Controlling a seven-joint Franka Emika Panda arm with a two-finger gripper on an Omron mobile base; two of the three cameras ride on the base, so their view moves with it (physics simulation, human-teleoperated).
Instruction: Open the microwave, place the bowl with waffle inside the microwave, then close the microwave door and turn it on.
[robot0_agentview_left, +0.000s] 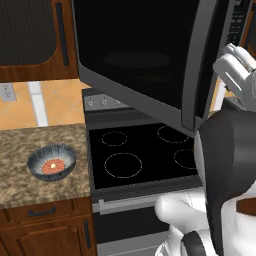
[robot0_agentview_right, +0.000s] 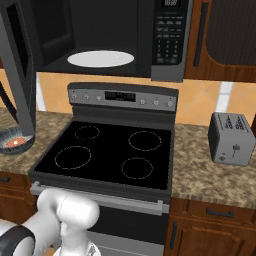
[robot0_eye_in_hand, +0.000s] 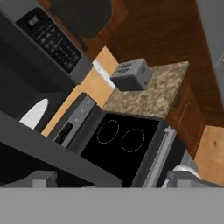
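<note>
The microwave (robot0_agentview_right: 150, 37) hangs above the stove with its cavity exposed, showing the white turntable (robot0_agentview_right: 100, 58) and the button panel (robot0_agentview_right: 167, 30). The microwave door (robot0_agentview_left: 135, 55) stands swung wide open towards the left, over the stove. The grey-blue bowl (robot0_agentview_left: 51, 162) rests on the counter left of the stove, with the waffle (robot0_agentview_left: 52, 165) lying inside it. In the right base view the bowl (robot0_agentview_right: 14, 141) peeks out from behind the door's lower edge. My gripper (robot0_eye_in_hand: 114, 179) is open and empty, up high by the door's free edge, far from the bowl.
A black stove top (robot0_agentview_right: 107, 152) lies below the microwave. A small grey toaster (robot0_agentview_right: 231, 138) stands on the right counter (robot0_agentview_right: 200, 175). Wooden cabinets (robot0_agentview_left: 30, 35) flank the microwave. The open door overhangs the stove's left side, close to the bowl.
</note>
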